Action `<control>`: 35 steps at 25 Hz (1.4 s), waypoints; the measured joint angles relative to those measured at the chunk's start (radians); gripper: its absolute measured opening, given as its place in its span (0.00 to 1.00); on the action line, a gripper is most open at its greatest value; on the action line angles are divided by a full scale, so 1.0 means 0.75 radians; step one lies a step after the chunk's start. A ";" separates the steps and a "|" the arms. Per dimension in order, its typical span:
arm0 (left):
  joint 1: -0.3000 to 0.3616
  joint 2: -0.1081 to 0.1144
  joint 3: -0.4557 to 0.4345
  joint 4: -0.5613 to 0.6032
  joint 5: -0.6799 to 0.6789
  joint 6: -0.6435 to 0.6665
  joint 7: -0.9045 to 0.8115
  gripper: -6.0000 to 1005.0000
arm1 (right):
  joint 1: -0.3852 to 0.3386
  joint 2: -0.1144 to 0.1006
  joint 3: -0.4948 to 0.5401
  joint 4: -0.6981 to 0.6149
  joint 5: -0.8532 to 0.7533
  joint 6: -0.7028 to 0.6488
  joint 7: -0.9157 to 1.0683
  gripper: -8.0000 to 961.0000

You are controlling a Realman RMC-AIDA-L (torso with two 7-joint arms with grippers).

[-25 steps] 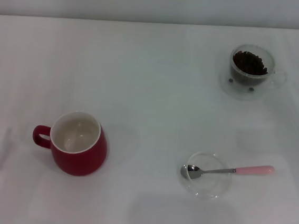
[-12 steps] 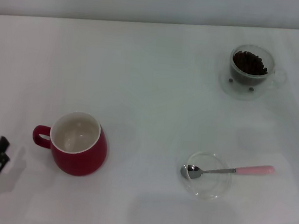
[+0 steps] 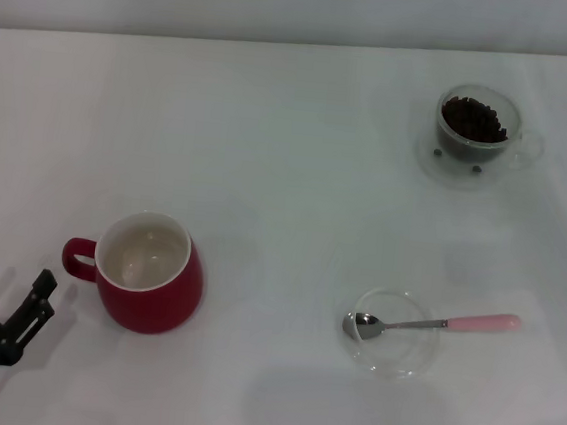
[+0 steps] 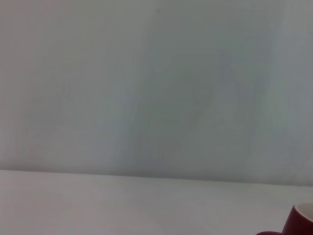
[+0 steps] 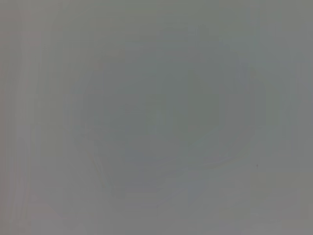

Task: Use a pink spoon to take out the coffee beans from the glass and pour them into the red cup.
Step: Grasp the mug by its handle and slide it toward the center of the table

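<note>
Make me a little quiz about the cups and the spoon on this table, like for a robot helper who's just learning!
1. True or false: the pink spoon is lying with its bowl in the shallow glass dish.
2. Where are the coffee beans? A) in the red cup B) in the glass C) spilled on the table
3. Fill in: the left gripper, open and holding nothing, is next to the ____ cup's handle side.

Key: 1 true. 2 B; the red cup shows only its white inside. 3 red. The right gripper is not in view.
</note>
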 joint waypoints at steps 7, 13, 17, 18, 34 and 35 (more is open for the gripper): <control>-0.059 0.003 0.000 0.014 0.018 0.054 0.000 0.79 | -0.009 0.000 0.004 0.023 0.002 0.003 0.007 0.90; -0.104 0.006 0.000 0.024 0.026 0.095 -0.001 0.79 | -0.020 0.000 0.007 0.042 0.014 0.008 0.008 0.90; -0.128 0.006 0.000 0.025 0.029 0.145 -0.003 0.79 | -0.020 0.000 0.036 0.054 0.016 0.008 0.008 0.90; -0.136 0.006 0.000 0.025 0.033 0.166 -0.003 0.79 | -0.020 0.000 0.038 0.055 0.016 0.008 0.008 0.90; -0.208 0.002 -0.004 0.059 0.081 0.202 0.000 0.71 | -0.016 0.000 0.040 0.088 0.016 0.011 0.008 0.90; -0.214 0.001 -0.004 0.058 0.081 0.202 0.000 0.69 | -0.015 0.000 0.040 0.093 0.016 0.005 0.007 0.90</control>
